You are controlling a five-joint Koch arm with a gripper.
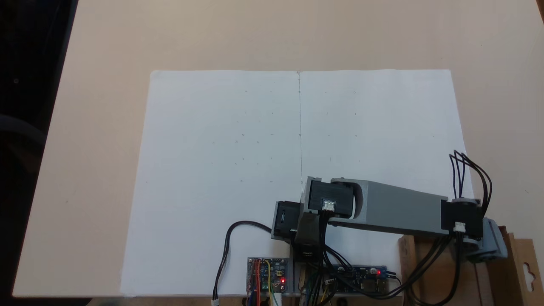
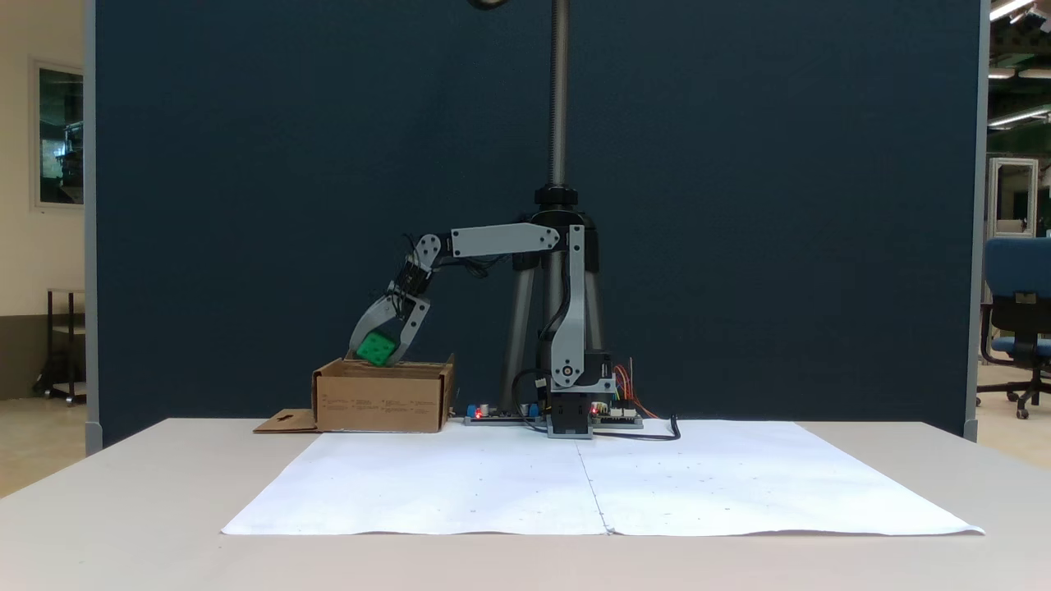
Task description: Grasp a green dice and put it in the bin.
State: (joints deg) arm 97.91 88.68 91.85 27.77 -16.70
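1. A big white paper sheet (image 2: 603,480) lies flat on the pale table (image 2: 123,509), closest to the camera in a fixed view.
2. Behind the sheet stands the shallow brown cardboard bin (image 2: 383,396), with its flat tab lying on the table beside it.
3. Small circuit boards (image 2: 501,413) with red lights sit next to the bin, at the foot of the grey robot arm (image 2: 566,304).
4. The arm bends over the bin and points its gripper (image 2: 376,355) down.
5. The jaws are clenched on the small bright green plastic dice (image 2: 378,348), which hangs just above the bin's rim.
6. A dark blue wall (image 2: 739,205) stands far behind.
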